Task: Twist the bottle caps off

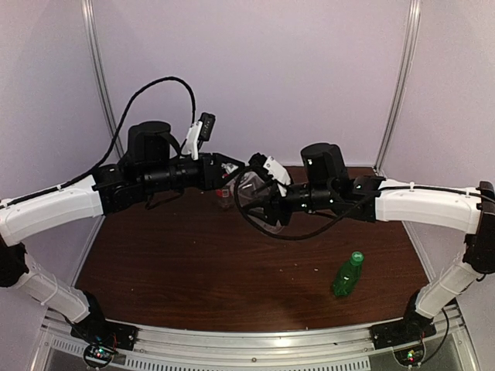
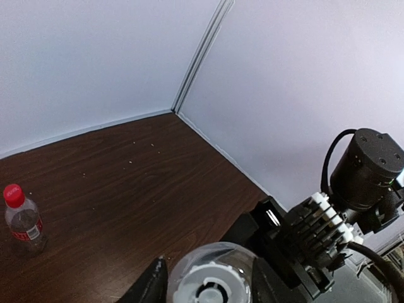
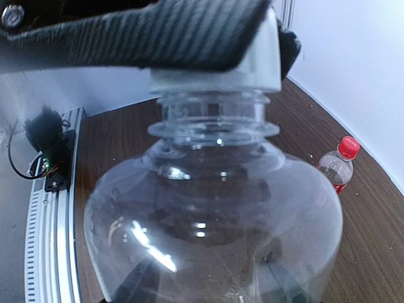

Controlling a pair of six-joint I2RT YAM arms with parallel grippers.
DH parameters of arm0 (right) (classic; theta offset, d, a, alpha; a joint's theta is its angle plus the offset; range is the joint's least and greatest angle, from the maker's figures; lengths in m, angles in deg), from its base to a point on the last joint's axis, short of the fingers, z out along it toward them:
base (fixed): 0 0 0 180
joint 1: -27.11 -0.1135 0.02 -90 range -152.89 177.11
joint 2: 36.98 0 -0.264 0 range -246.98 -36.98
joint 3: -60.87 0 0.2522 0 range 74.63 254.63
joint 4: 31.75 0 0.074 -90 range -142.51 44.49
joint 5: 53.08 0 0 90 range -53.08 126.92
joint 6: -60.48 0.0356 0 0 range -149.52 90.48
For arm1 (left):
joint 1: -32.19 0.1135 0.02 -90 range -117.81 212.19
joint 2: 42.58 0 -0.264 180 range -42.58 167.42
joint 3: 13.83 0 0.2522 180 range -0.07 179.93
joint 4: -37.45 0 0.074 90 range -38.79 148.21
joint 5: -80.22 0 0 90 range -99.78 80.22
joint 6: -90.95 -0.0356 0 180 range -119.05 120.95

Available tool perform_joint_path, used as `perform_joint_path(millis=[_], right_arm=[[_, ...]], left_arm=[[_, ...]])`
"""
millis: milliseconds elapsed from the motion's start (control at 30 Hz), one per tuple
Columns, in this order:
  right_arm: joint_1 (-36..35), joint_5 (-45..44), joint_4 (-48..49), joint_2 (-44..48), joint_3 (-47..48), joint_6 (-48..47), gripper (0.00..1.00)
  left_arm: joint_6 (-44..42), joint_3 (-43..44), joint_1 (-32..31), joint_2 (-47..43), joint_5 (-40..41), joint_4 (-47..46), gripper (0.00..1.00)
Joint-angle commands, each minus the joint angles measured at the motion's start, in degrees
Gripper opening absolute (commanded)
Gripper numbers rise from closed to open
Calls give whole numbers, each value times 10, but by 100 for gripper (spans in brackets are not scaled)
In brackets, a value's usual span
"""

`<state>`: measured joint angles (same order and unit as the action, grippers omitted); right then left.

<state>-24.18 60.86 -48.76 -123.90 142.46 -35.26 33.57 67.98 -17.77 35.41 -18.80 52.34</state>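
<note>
Near right on bench: green bottle, green cap on, nothing touching it. Can't tell upright or lying. Sits near the right arm's path, so could get clipped on a pull-back.

Centre, off the bench: clear bottle clamped by its body in right hand. White cap between left hand's opening fingers, carbon finger laid across the cap.

Risks from here, as judged:
- Thin wall likely flexes under the clamp → bottle turns with the cap, no unscrewing.
- Next hold on cap could be shallow → slip, wasted turns.
- Cap coming free in mid-air → drop and roll if it isn't pinched.
- Wrists close together → contact on a big twist.

Far, just behind the hands: red-capped bottle standing on the bench, red cap on. Easily toppled if either hand drops low.
</note>
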Motion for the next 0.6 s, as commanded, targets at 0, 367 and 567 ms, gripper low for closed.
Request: perform_joint_path(millis=[0, 367, 567], right_arm=[[8, 25, 16, 15, -7, 7, 53], [10, 223, -11, 28, -4, -13, 55], [11, 335, -37, 16, 22, -20, 56]], left_arm=[[-66, 4, 1, -27, -2, 3, 53], [-213, -10, 7, -102, -166, 34, 89], [-252, -12, 10, -123, -258, 45, 91]])
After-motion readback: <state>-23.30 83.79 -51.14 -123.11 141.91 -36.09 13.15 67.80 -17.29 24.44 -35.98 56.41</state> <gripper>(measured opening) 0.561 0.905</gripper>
